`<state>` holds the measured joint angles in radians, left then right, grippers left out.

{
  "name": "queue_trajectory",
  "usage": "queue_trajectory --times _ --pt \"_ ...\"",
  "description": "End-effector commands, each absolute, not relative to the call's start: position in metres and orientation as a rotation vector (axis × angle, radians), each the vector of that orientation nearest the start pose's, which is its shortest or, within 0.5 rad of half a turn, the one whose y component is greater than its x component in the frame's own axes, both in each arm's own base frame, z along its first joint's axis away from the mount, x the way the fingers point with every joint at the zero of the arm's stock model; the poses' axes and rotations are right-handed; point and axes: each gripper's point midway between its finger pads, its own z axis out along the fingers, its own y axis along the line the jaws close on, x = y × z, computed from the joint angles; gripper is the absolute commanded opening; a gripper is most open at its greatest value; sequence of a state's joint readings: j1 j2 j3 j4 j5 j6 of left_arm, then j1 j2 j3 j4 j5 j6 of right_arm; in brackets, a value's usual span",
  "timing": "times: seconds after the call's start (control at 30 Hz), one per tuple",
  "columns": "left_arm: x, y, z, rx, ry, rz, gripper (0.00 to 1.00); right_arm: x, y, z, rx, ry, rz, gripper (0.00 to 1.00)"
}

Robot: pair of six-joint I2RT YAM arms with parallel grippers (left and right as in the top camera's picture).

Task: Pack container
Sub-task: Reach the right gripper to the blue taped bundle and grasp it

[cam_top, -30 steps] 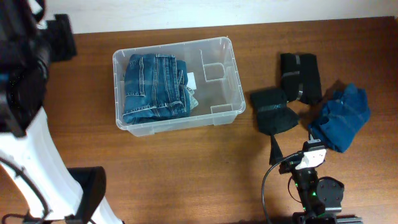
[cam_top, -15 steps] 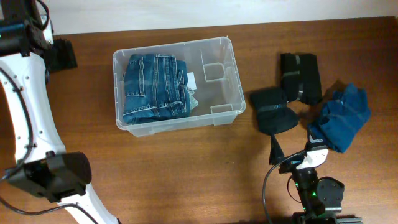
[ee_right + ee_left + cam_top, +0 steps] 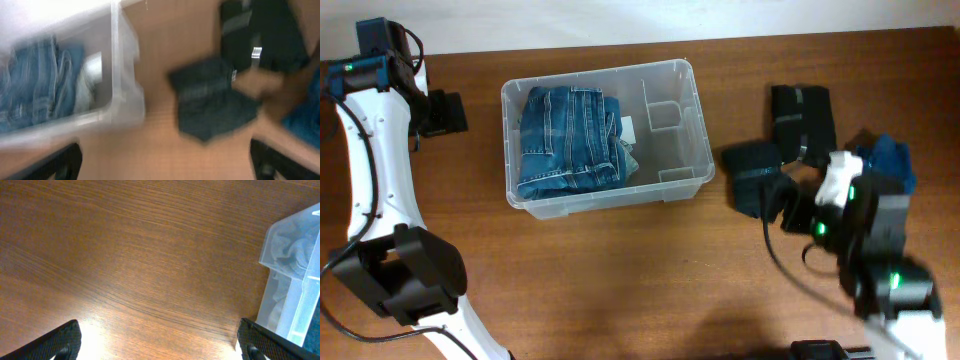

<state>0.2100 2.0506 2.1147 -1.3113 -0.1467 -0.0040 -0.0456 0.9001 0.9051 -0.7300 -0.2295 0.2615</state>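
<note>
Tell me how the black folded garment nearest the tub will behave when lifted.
The black folded garment is soft cloth lying flat, so it will probably droop and may unfold if pinched at one edge. It looks light and unlikely to roll. Pushed, it would likely bunch on the table rather than slide.

Jeans (image 3: pixel 568 140) lie inside the container (image 3: pixel 600 73); garments (image 3: pixel 800 115) lie to its right.

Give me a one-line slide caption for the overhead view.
Folded jeans lie in the clear container; two black garments and a blue garment wait on the table to its right.
</note>
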Motion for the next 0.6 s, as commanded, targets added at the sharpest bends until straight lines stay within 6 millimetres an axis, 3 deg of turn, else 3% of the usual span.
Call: queue_trajectory --times 0.0,0.1,0.17,0.23,0.33,0.37,0.47,0.57 --pt "0.443 0.122 0.197 -0.344 2.791 0.263 0.99 0.309 0.022 0.236 0.209 2.364 0.323 0.98" --pt "0.443 0.122 0.197 -0.344 2.791 0.263 0.99 0.332 0.007 0.226 0.262 2.426 0.235 0.98" --pt "0.443 0.122 0.197 -0.344 2.791 0.264 0.99 0.336 -0.004 0.219 0.305 2.446 0.21 0.98" --pt "0.443 0.122 0.197 -0.344 2.791 0.264 0.99 0.333 -0.027 0.208 0.457 2.466 0.199 0.99" --pt "0.443 0.122 0.197 -0.344 2.791 0.263 1.0 0.315 -0.074 0.197 0.706 2.47 0.155 0.99" --pt "0.443 0.122 0.197 -0.344 2.791 0.264 0.99 0.302 -0.102 0.194 0.829 2.451 0.121 0.99" --pt "0.443 0.122 0.197 -0.344 2.791 0.264 0.99 0.277 -0.153 0.192 1.053 2.378 0.058 0.98" --pt "0.443 0.122 0.197 -0.344 2.791 0.264 0.99 0.258 -0.188 0.187 1.195 2.322 0.018 0.99"
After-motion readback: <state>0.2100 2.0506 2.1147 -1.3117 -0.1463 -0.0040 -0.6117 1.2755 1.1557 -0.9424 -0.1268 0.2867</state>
